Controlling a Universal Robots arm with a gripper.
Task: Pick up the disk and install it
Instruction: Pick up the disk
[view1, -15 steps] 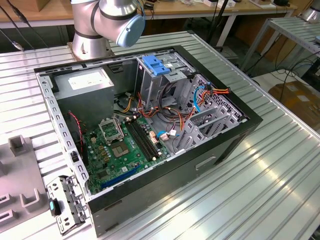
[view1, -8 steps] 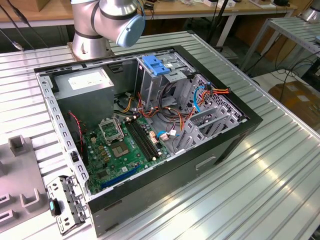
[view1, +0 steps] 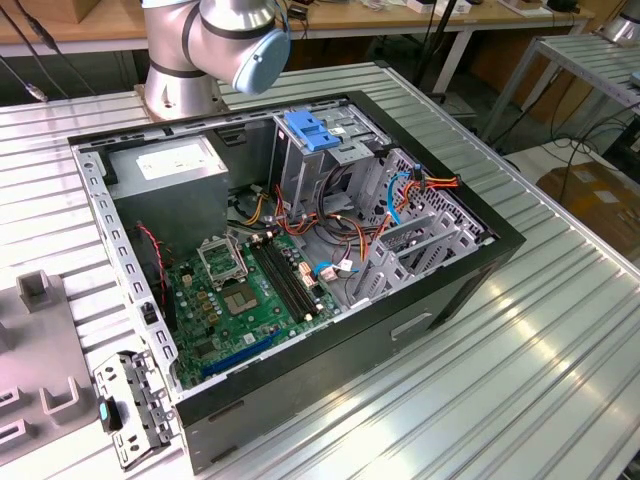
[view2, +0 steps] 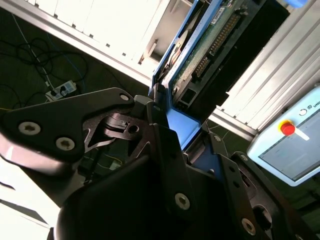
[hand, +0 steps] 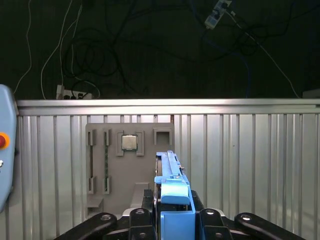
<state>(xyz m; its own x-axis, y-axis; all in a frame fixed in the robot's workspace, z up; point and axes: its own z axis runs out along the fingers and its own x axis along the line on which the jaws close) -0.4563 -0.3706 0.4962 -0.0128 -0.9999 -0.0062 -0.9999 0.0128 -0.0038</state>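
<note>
Over the ribbed metal table (hand: 250, 160), your gripper (hand: 172, 222) held the disk (hand: 173, 186) on edge, jaws clamped against its blue sides, a grey plate (hand: 117, 167) lying flat below.

light: bright, overhead | glare: streaks on ribbed table (view1: 520, 370) | first wrist view: floor (hand: 150, 45) dim

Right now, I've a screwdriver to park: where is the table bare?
The table is bare at the exterior view's right of the computer case. Crowded: cables inside it; grey fixture and bracket at the exterior view's left.
</note>
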